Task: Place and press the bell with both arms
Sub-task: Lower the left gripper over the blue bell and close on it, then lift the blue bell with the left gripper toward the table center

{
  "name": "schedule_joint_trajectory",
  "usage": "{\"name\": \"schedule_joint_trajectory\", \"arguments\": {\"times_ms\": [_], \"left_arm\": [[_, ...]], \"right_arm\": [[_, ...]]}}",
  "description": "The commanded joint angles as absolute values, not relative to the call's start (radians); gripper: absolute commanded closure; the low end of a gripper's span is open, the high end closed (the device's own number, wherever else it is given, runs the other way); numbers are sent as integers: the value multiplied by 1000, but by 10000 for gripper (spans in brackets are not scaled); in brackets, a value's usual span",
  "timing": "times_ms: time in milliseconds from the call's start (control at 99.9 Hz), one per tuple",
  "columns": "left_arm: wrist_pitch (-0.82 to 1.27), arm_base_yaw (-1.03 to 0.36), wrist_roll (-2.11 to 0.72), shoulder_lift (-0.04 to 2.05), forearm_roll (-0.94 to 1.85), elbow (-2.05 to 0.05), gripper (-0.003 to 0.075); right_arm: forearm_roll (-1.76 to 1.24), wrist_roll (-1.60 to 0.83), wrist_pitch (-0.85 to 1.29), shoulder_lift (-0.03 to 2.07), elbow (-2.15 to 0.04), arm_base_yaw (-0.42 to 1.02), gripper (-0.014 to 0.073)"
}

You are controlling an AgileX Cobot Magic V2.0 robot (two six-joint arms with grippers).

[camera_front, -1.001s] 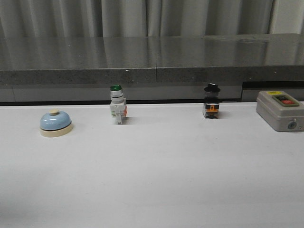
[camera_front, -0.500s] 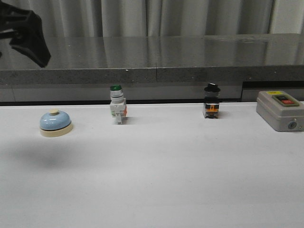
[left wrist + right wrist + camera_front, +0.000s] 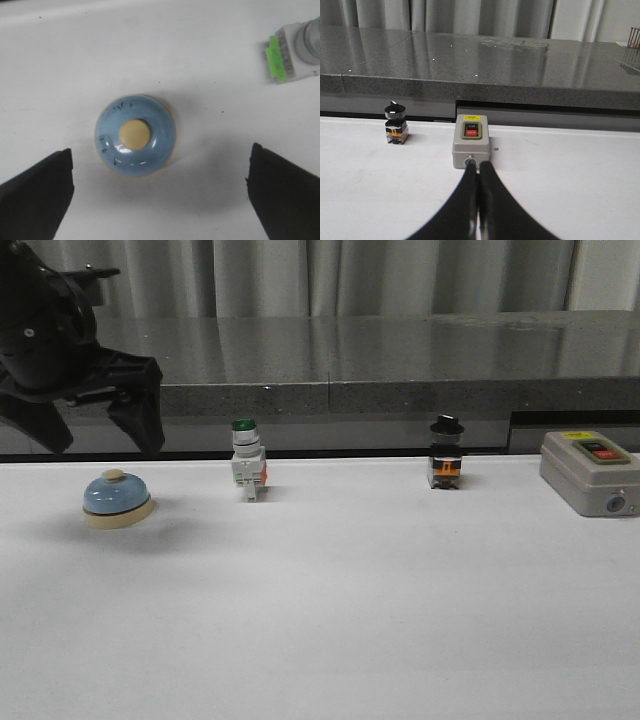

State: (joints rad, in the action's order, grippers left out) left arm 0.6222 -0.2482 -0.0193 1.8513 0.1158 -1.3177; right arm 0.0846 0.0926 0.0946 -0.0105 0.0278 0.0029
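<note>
The light-blue bell (image 3: 117, 498) with its cream base and knob sits on the white table at the left. My left gripper (image 3: 100, 435) hangs open above it, its two black fingers spread wide. In the left wrist view the bell (image 3: 135, 135) lies between and ahead of the fingers (image 3: 35, 195), untouched. My right gripper (image 3: 479, 167) is shut and empty, its tips pointing at the grey box; it does not show in the front view.
A green-capped white push-button switch (image 3: 247, 462) stands right of the bell and shows in the left wrist view (image 3: 295, 50). A black-knob switch (image 3: 446, 454) stands mid-right. A grey box with red and green buttons (image 3: 590, 473) sits far right. A dark stone ledge (image 3: 330, 360) runs behind.
My left arm has come into the front view from the upper left and dropped to just above the bell, fingers open. The bell and the other things have not moved.
</note>
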Motion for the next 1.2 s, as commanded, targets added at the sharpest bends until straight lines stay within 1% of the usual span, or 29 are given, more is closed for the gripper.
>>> {"name": "schedule_joint_trajectory", "arguments": {"times_ms": [0, 240, 360, 690, 760, 931, 1001, 1051, 1191], "left_arm": [[595, -256, -13, 1845, 128, -1369, 62], [585, -254, -13, 1936, 124, -1407, 63], [568, -254, -13, 1972, 124, -1407, 82], [527, -254, -13, 1989, 124, -1407, 111], [521, -254, -13, 1989, 124, -1407, 153], [521, -254, -13, 1989, 124, -1407, 320], [525, -254, -13, 1989, 124, -1407, 367], [532, -254, -13, 1989, 124, -1407, 382], [562, -256, -13, 1970, 124, -1407, 384]], "right_arm": [[96, 91, 18, -20, 26, -1, 662], [96, 91, 18, -20, 26, -1, 662], [96, 91, 18, -20, 26, -1, 662], [96, 91, 18, -20, 26, -1, 662], [96, 91, 18, -20, 26, -1, 662], [96, 91, 18, -20, 26, -1, 662], [96, 91, 18, -20, 26, -1, 662], [96, 91, 18, -20, 26, -1, 662], [96, 91, 18, -20, 26, -1, 662]]}}
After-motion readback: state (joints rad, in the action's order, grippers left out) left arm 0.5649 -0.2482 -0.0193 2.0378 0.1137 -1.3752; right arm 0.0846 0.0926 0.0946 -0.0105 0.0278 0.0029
